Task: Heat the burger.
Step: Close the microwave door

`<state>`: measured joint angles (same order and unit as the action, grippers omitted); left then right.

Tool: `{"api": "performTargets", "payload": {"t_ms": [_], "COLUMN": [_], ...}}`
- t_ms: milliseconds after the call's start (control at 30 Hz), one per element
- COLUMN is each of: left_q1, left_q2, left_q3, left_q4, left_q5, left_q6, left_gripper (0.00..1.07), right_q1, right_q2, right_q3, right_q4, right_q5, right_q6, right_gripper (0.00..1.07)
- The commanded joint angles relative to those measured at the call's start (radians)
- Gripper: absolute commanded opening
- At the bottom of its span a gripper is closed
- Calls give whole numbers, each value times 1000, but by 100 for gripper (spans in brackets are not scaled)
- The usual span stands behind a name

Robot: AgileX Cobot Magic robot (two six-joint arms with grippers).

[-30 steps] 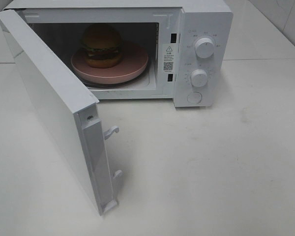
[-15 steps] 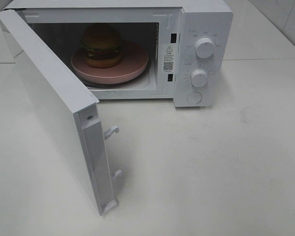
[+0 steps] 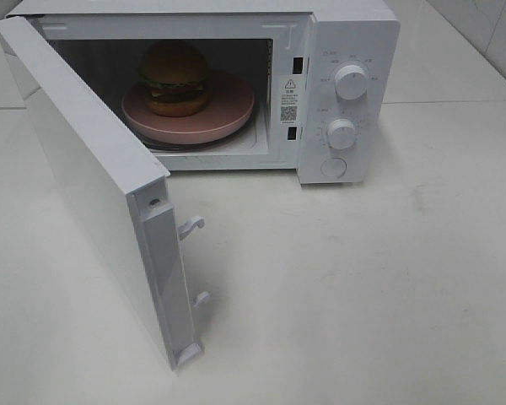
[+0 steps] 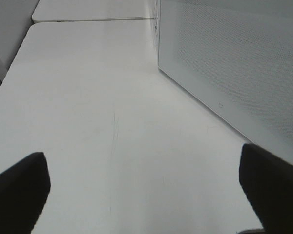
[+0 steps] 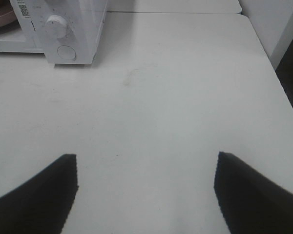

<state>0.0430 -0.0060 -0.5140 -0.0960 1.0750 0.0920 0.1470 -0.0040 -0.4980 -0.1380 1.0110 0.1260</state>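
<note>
The burger, with a brown domed bun and green lettuce, sits on a round pink plate inside the white microwave. The microwave door stands swung wide open toward the front left. Neither arm shows in the exterior high view. In the left wrist view my left gripper is open above bare table, its dark fingers far apart, with the door's outer panel beside it. My right gripper is open over bare table, well short of the microwave's knobs.
The microwave has two white knobs and a round button on its right panel. Two latch hooks stick out of the door's free edge. The white table's right edge drops off beside the right gripper.
</note>
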Motion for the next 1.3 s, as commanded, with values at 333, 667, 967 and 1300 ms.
{"api": "performTargets", "payload": {"t_ms": [333,667,967,1300], "left_q1": [1,1,1,1], "left_q2": [138,245,410,608], "left_q3": [-26,-11,1,1], "left_q4": [-7,-5,-4,-11], "left_q5": [-57,-255,-450,-669], "left_q6": [0,0,0,0], "left_gripper": [83,41,1,0], "right_q1": [-6,-6,-6,-6], "right_q2": [-29,-29,-29,-29], "right_q3": [2,2,2,2], "right_q4": [5,5,5,5], "right_q5": [-13,-13,-13,-13], "right_q6": [-14,-14,-14,-14], "right_gripper": [76,76,76,76]}}
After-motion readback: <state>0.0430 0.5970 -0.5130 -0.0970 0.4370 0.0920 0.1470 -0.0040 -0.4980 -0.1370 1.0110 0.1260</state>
